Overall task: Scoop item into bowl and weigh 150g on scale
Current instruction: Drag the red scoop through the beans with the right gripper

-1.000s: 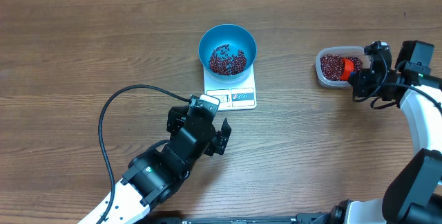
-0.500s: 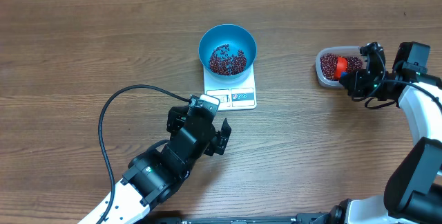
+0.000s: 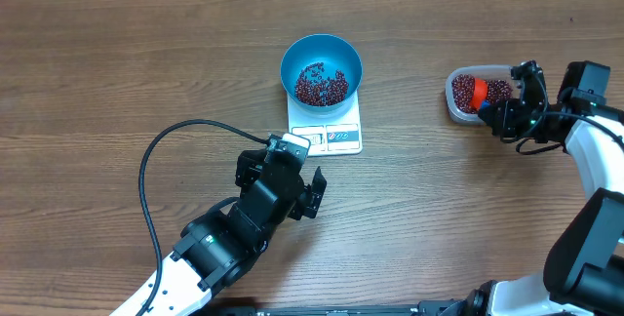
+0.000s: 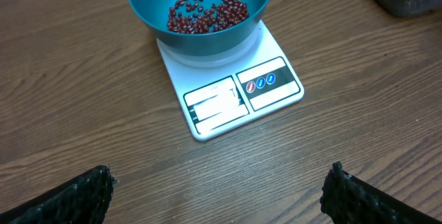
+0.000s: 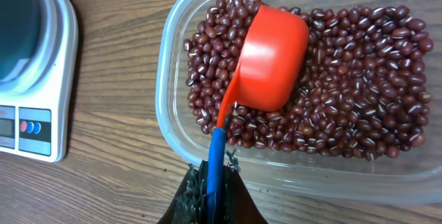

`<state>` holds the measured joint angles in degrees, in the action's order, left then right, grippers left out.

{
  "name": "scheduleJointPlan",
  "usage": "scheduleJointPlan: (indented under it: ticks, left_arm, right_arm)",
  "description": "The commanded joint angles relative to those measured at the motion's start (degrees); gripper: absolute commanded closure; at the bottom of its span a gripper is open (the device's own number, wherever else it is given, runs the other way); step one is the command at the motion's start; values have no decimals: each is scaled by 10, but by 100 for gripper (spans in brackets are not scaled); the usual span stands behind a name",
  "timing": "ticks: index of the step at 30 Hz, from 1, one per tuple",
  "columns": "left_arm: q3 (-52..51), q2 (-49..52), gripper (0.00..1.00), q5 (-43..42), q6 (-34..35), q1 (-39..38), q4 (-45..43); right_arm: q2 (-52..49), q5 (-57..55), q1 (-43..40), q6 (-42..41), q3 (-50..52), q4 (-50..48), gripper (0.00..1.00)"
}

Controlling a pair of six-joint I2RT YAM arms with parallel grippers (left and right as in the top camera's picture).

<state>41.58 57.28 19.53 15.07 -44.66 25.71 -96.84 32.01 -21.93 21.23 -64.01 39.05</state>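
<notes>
scoop (image 5: 273,58) shifted deeper into beans (image 5: 359,106), scale (image 4: 235,99) label unreadable

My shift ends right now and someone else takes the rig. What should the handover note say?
Left hand: open, empty, over the table, short of the scale.
Right hand: shut on the blue handle of the scoop, its head down among the beans in the clear tub.
Blue bowl sits on the scale, some beans already in it.
Left to do: lift a scoopful, tip it into the bowl, repeat until the scale shows the target; its display is unreadable here.
</notes>
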Motion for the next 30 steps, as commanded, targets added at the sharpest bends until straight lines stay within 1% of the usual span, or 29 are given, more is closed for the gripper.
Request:
scheduleJointPlan:
  ticks: [1,6,18,23,30]
  left_arm:
    - [-3,-3,0,-1,8,-4,0]
    - [-3,-3,0,-1,8,-4,0]
    - [-3,-3,0,-1,8,-4,0]
    - [-3,-3,0,-1,8,-4,0]
    - [-3,-3,0,-1,8,-4,0]
  right_arm:
    - [-16,48,-13,-2,4,4,96]
    - [-16,100,-33,-1,4,9,96]
    - [-16,157,-70,-2,4,16,96]
    - [-16,157,-87,-4,4,16,96]
    - [-16,168,-90,-4,4,13,96]
